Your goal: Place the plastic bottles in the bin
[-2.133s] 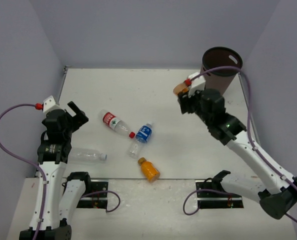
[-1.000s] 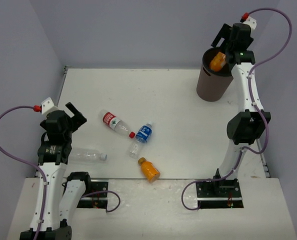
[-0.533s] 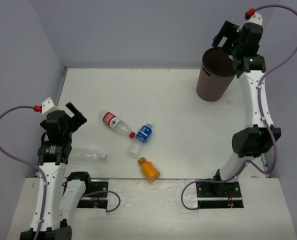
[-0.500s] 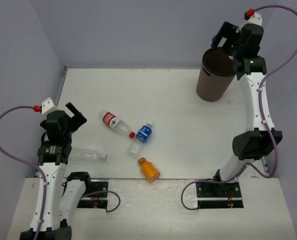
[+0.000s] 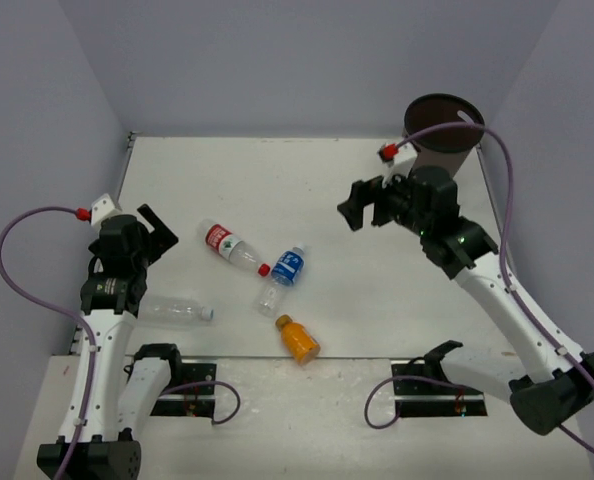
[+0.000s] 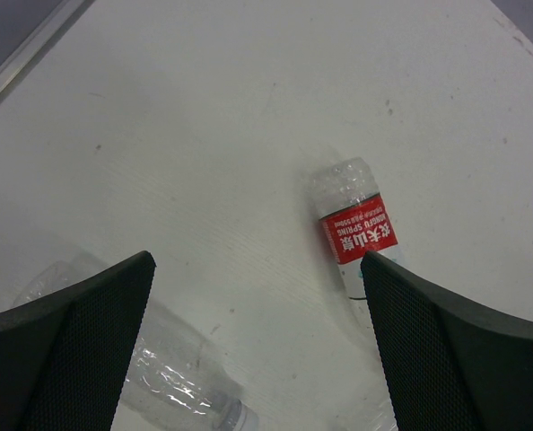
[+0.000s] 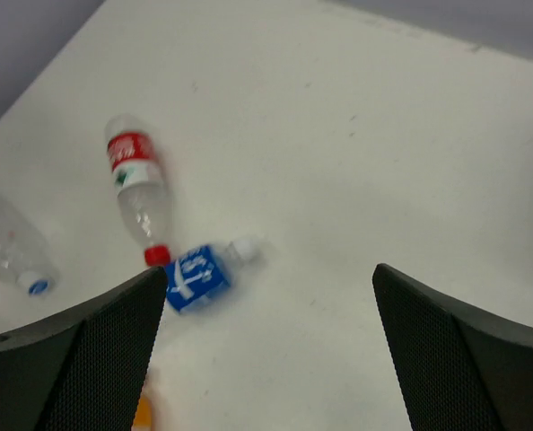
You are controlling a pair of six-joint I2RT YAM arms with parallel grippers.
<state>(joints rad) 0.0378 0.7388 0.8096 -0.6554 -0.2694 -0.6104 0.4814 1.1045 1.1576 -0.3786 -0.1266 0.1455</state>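
From where I am standing, the tall dark-brown round plastic bin (image 5: pixel 462 158) is sitting at the far right corner of the white bench (image 5: pixel 307 180). Its inside is showing only as darkness, so I cannot tell what it is holding. Four bottles are lying on their sides well apart from the bin, down toward the near left. The clear plastic bottle with the red label (image 5: pixel 227 243) is lying there with its red cap just beside the clear bottle with the blue label (image 5: pixel 287 268). The small orange-filled bottle (image 5: pixel 299 340) is lying nearer the bench's front edge. The plain clear bottle with the white cap (image 5: pixel 174 310) is lying farthest from the bin. The right gripper (image 5: pixel 362 208) is hanging just in front of the bin, its fingers spread wide and carrying nothing, and its camera is looking toward the red and blue labels. The left gripper (image 5: pixel 155 228) is hovering far across from the bin, likewise wide and empty, with the red-label bottle framed between its fingers. I am judging the job only partly done at best, with these four left to go.
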